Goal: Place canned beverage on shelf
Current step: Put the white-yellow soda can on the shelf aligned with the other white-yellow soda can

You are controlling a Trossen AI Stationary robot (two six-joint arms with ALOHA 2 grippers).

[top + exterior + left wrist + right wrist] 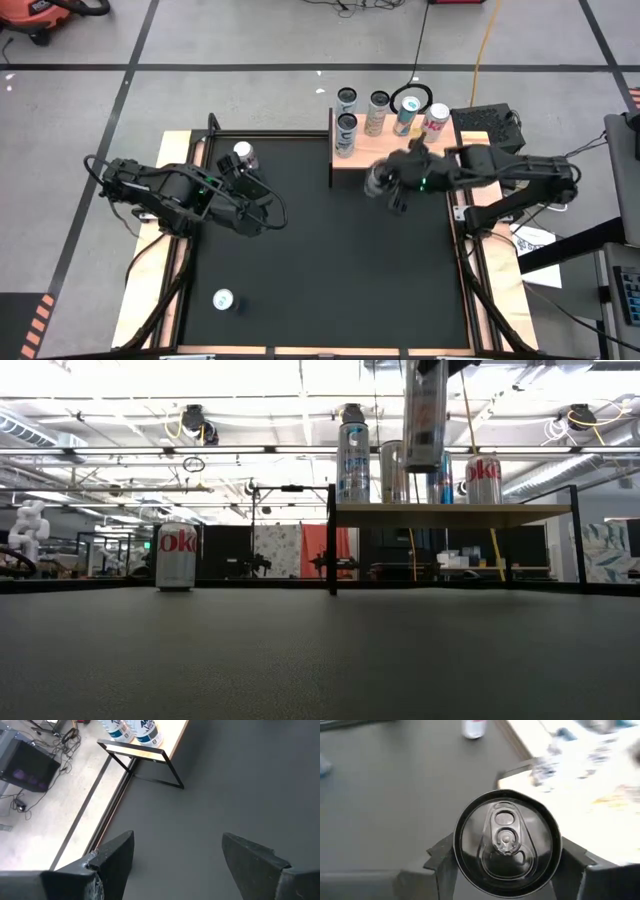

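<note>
Carrying a can to the shelf. We see the right gripper closed on a slim can, held upright above the shelf's front edge and clear of its top. Five cans already stand on the shelf, four of them toward its far side. We judge that the can should stay vertical, move over bare wood in front of those four, then come down gently. The left gripper, jaws apart and empty, waits well off from the shelf
</note>
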